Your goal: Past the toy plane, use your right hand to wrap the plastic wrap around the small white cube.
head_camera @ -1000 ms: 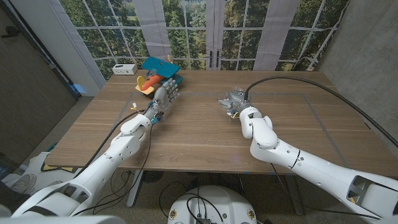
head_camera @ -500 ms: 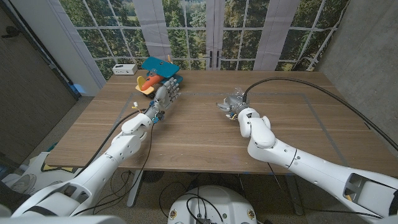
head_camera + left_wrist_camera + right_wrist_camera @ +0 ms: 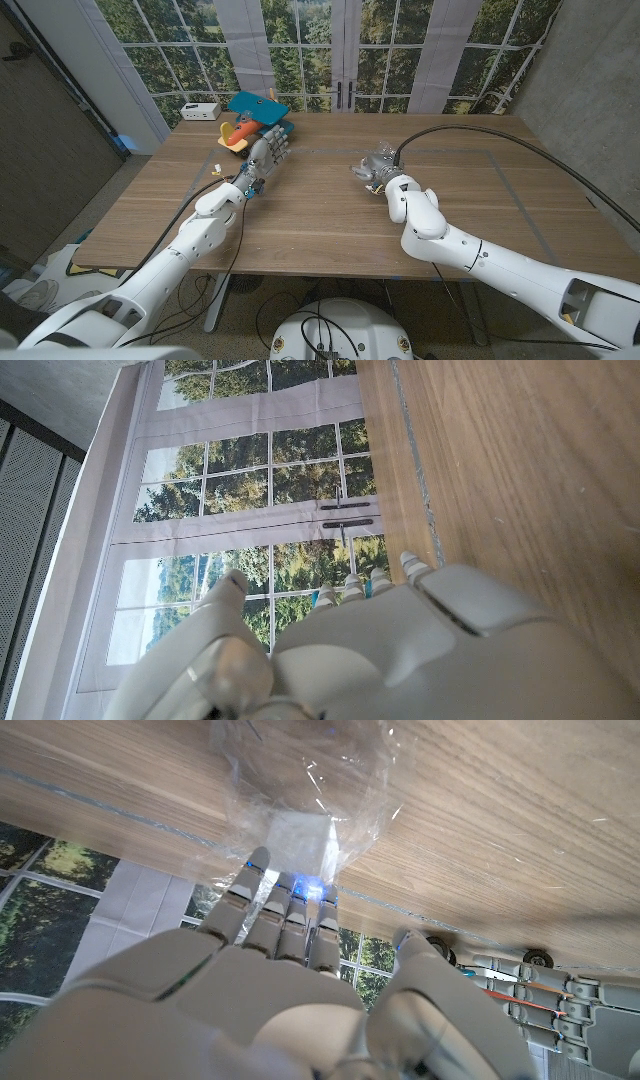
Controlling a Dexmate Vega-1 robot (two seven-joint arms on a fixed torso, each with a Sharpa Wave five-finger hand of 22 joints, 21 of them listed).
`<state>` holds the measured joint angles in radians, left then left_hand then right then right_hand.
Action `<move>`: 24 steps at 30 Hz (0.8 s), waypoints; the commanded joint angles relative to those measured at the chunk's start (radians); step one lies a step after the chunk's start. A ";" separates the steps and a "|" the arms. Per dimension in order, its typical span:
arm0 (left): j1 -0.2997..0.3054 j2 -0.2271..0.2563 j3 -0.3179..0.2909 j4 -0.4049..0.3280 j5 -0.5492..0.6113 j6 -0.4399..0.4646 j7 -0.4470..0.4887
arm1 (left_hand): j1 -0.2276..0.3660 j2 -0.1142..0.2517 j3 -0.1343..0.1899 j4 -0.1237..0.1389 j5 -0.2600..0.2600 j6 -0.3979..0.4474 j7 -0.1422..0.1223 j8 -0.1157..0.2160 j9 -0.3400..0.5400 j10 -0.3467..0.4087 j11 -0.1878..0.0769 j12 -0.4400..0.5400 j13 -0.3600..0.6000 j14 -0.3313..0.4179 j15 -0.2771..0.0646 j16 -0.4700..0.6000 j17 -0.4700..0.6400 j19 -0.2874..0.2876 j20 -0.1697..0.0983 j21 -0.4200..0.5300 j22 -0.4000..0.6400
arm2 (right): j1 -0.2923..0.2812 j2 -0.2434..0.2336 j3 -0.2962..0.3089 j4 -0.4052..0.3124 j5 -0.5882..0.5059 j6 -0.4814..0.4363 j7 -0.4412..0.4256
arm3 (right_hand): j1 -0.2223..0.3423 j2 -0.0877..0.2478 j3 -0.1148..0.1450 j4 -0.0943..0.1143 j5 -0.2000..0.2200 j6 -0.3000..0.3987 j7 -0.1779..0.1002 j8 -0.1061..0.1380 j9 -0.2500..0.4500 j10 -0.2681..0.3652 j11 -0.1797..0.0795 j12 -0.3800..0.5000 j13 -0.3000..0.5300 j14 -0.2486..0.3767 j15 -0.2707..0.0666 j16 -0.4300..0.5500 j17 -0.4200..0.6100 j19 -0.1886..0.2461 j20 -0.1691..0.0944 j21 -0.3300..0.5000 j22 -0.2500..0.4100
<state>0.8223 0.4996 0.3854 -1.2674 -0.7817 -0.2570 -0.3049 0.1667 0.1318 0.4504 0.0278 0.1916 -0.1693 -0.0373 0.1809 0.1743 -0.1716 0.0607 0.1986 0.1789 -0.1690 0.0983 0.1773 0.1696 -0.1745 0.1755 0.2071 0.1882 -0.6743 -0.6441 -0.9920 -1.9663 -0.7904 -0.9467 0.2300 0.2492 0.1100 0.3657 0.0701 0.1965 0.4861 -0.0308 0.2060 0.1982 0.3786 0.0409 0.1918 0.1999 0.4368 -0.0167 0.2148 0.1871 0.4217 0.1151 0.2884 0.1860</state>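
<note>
The cube (image 3: 298, 838) is sitting on the worktop (image 3: 300, 215) under crinkled wrap (image 3: 305, 765), with the right hand (image 3: 378, 165) reaching its extended fingers (image 3: 285, 905) to it, touching the film without clamping it. The wrap looks feather-light, limp and clingy, the cube light and easily shoved, so a loose edge of film is probably the best place to pinch. The left hand (image 3: 266, 152) is waiting beside the plane (image 3: 252, 118), fingers loosely straight and holding nothing.

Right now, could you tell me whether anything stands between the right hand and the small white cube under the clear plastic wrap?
Nothing visible does. The right hand has its fingertips right at the small white cube, with only the clear plastic wrap draped over it. The colourful toy plane sits far off by the left hand.
</note>
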 commanded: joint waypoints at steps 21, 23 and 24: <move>-0.035 -0.015 0.011 0.062 -0.012 -0.004 -0.071 | 0.008 -0.003 0.000 -0.007 -0.001 -0.168 -0.007 0.003 0.003 -0.213 -0.005 0.001 0.004 -0.168 0.007 0.004 0.002 -0.011 0.018 0.006 0.005 | -0.138 -0.059 0.002 -0.206 -0.173 -0.164 -0.185 | 0.175 -0.025 -0.019 -0.203 -0.010 0.041 -0.027 0.053 0.000 0.087 -0.040 0.097 0.032 0.040 -0.046 0.085 0.065 0.005 0.012 -0.031 0.007; -0.038 -0.016 0.011 0.068 -0.012 -0.003 -0.077 | 0.008 -0.003 0.000 -0.007 -0.001 -0.167 -0.006 0.003 0.003 -0.213 -0.004 0.001 0.004 -0.167 0.007 0.004 0.002 -0.011 0.017 0.006 0.005 | -0.137 -0.061 -0.005 -0.210 -0.187 -0.180 -0.153 | 0.175 -0.029 -0.022 -0.205 -0.010 0.053 -0.028 0.056 0.000 0.095 -0.042 0.101 0.033 0.042 -0.049 0.087 0.066 0.005 0.008 -0.032 0.007; -0.040 -0.016 0.012 0.070 -0.013 -0.003 -0.080 | 0.008 -0.003 0.000 -0.007 -0.001 -0.168 -0.006 0.003 0.003 -0.213 -0.004 0.001 0.004 -0.168 0.007 0.004 0.002 -0.011 0.017 0.006 0.005 | -0.138 -0.063 -0.006 -0.212 -0.192 -0.187 -0.140 | 0.175 -0.032 -0.024 -0.206 -0.010 0.053 -0.027 0.055 0.000 0.094 -0.041 0.101 0.034 0.040 -0.048 0.086 0.067 0.005 0.008 -0.032 0.007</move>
<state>0.7963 0.4885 0.3944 -1.2220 -0.7896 -0.2576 -0.3546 0.1667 0.1318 0.4504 0.0279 0.1916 -0.1693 -0.0373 0.1809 0.1743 -0.1716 0.0608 0.1986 0.1789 -0.1690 0.0982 0.1773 0.1696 -0.1753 0.1825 0.2071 0.1882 -0.8174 -0.6910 -0.9195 -2.1351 -0.8474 -1.0202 0.0062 0.4177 0.0883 0.3475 -0.1317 0.1885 0.5238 -0.0631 0.2556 0.1934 0.4588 0.0011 0.2852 0.2301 0.4683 -0.0482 0.2960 0.2490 0.4203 0.1267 0.2582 0.1886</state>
